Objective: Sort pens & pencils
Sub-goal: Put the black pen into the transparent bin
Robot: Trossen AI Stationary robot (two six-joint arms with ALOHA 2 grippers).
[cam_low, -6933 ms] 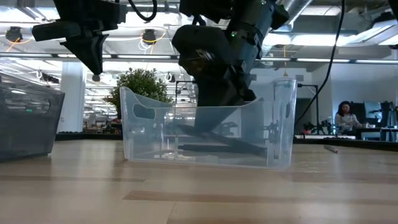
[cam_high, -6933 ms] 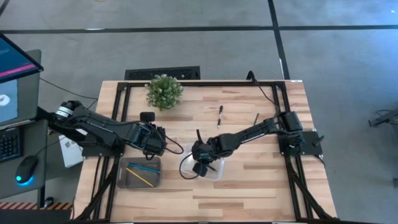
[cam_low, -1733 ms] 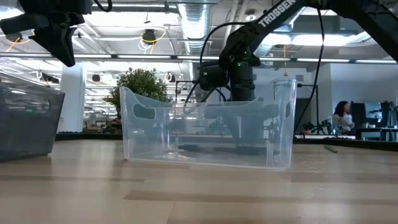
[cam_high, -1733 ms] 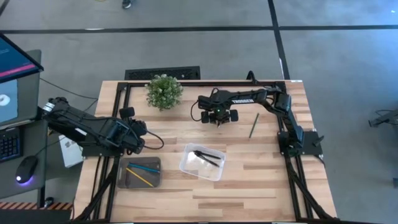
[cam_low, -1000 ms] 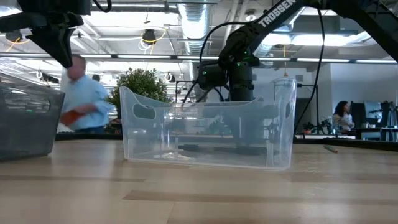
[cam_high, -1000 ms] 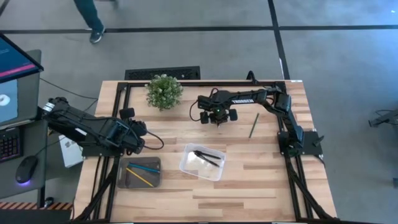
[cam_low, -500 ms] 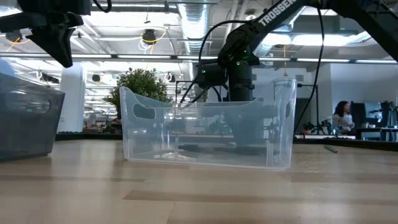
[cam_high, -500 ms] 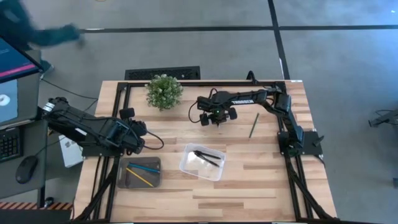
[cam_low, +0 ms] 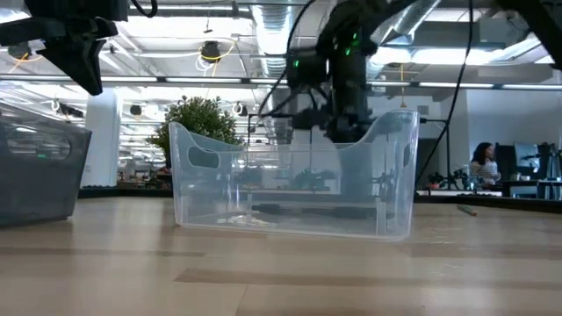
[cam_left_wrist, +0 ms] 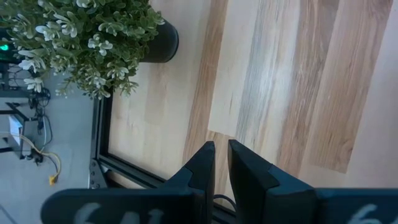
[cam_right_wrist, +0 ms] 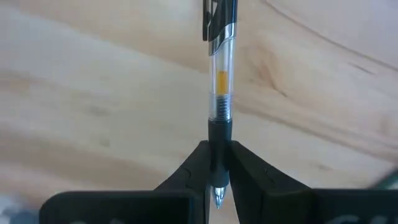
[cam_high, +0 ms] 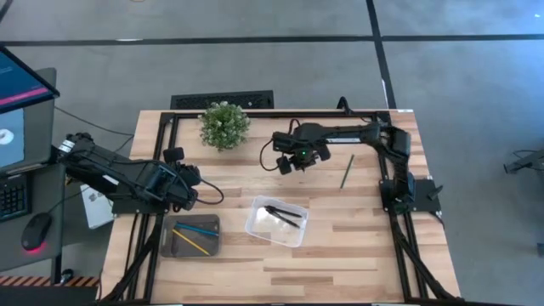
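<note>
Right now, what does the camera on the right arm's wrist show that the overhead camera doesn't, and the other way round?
Only the right wrist view shows the clear-barrelled black pen pinched at its rubber grip by the right tool, above the wood.

Only the high view shows the layout: the clear plastic bin holding black pens, the grey tray with a yellow and a blue pencil, a green pencil lying loose, the potted plant, and the left tool waiting.

Both show the right tool and the wooden table.
</note>
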